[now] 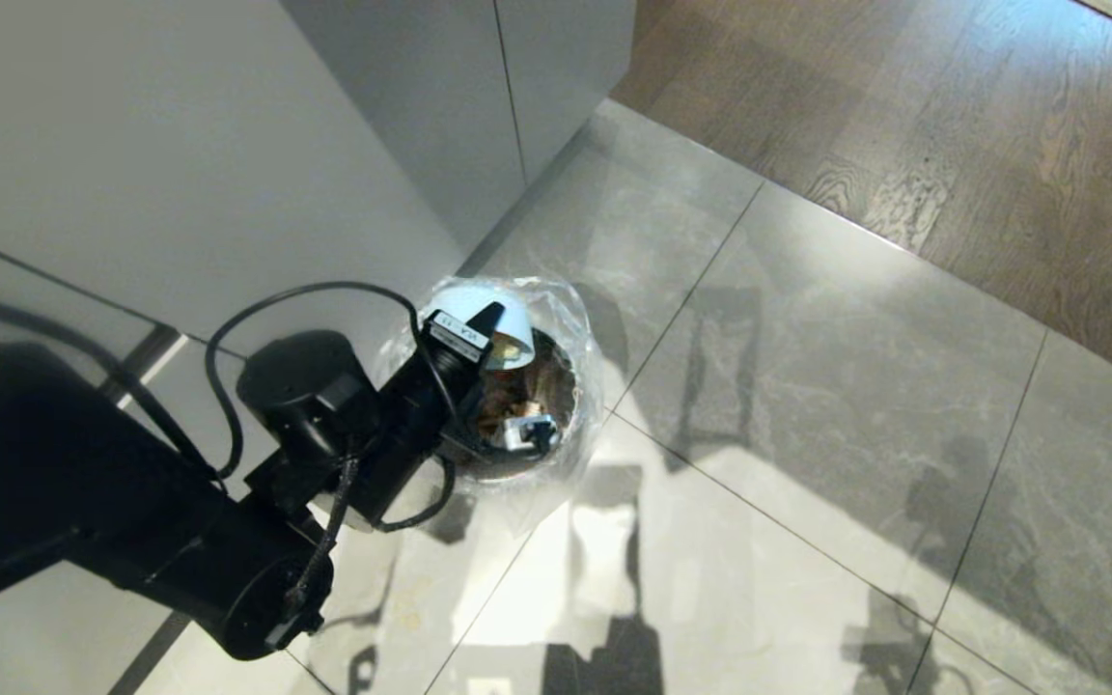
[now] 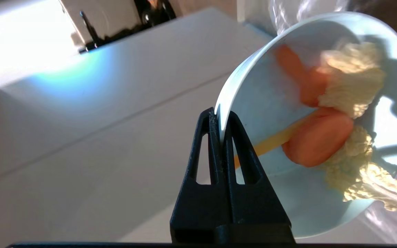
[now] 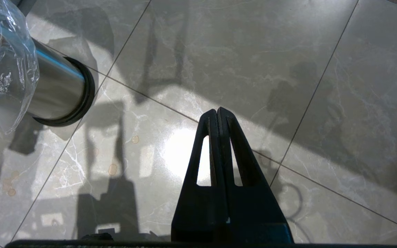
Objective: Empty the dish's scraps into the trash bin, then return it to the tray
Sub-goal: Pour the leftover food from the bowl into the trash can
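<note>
You are mid-tip: your left gripper (image 2: 221, 119) pinches the rim of the dish (image 2: 322, 137), tilted steeply over the trash bin (image 1: 556, 309), yet the scraps (image 2: 336, 113) cling inside. Emptying and the return remain; the tray is out of sight. Your right gripper (image 3: 217, 112) hangs clenched and empty above the floor.

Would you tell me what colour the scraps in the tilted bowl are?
Orange pieces with pale yellow-white bits, seen best in the left wrist view.
</note>
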